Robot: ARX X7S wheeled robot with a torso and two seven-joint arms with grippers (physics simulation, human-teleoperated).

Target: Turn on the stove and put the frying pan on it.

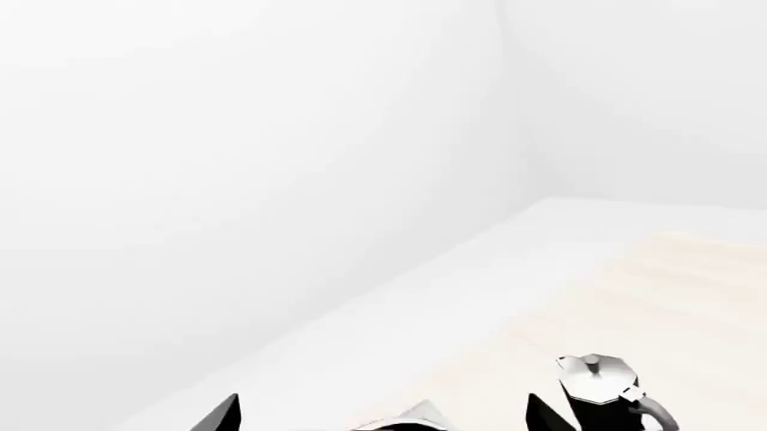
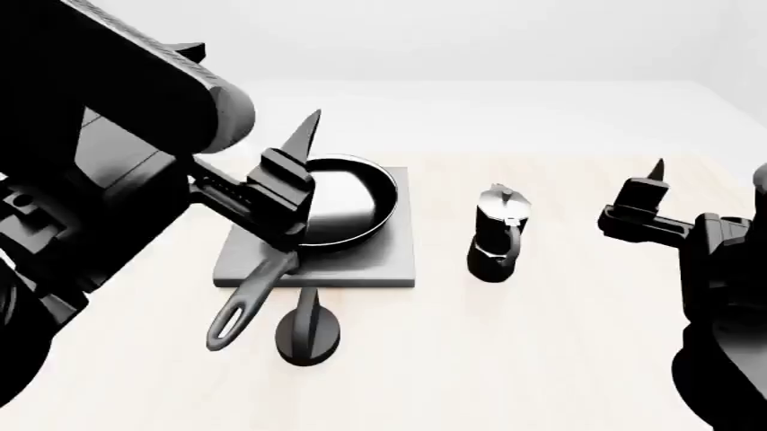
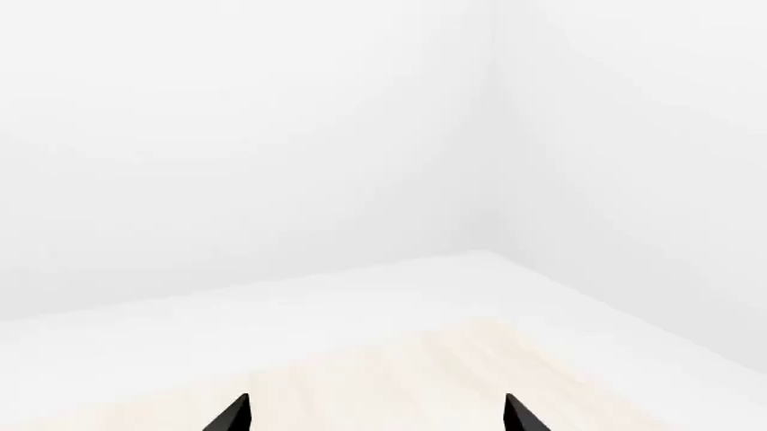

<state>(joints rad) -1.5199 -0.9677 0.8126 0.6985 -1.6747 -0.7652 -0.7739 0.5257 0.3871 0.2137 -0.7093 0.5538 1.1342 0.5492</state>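
The frying pan (image 2: pixel 341 199) sits on the stove (image 2: pixel 383 256), its bowl over the burner and its long handle (image 2: pixel 250 301) running off the slab's near edge toward seven o'clock. The left gripper (image 2: pixel 309 224) hovers over the pan's left rim with its fingers (image 2: pixel 302 142) spread wide — one tip points up at twelve o'clock, the other also up, further left — and grasps nothing. At three o'clock from the stove stands a moka pot (image 2: pixel 495 235), apart from it on the pale table (image 2: pixel 563 359). The right gripper (image 3: pixel 377 415) is further right, over bare table; its wrist view shows two dark tips well apart.
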